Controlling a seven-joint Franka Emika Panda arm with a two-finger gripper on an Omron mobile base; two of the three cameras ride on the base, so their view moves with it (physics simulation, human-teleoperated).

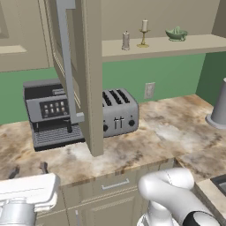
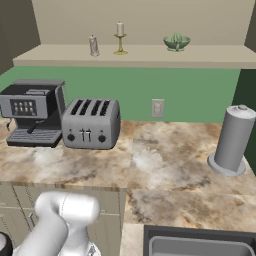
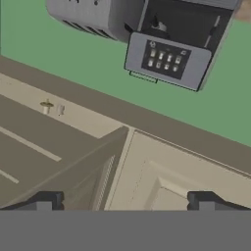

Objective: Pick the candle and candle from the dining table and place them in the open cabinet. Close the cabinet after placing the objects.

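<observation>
Both candles stand on the shelf (image 1: 176, 47) of the cabinet. The slim taper candle on its brass stick (image 1: 144, 32) (image 2: 120, 36) (image 3: 46, 105) is upright, and the stubby pale candle (image 1: 126, 40) (image 2: 93, 46) (image 3: 60, 109) stands just left of it. The cabinet door (image 1: 90, 75) (image 3: 166, 186) hangs open, edge-on to the left base view, with its grey bar handle (image 1: 66, 57). My gripper (image 1: 28, 170) (image 3: 125, 202) is open and holds nothing, low at the left, facing the door's panelled face. The dining table is out of view.
A green bowl (image 1: 176, 33) (image 2: 176, 42) sits on the same shelf to the right. On the marble counter (image 1: 176, 128) below are a coffee machine (image 1: 50, 112) (image 2: 32, 112), a toaster (image 1: 119, 112) (image 2: 91, 123) and a grey cylinder (image 2: 232, 140). A sink (image 2: 200, 245) lies at the near right.
</observation>
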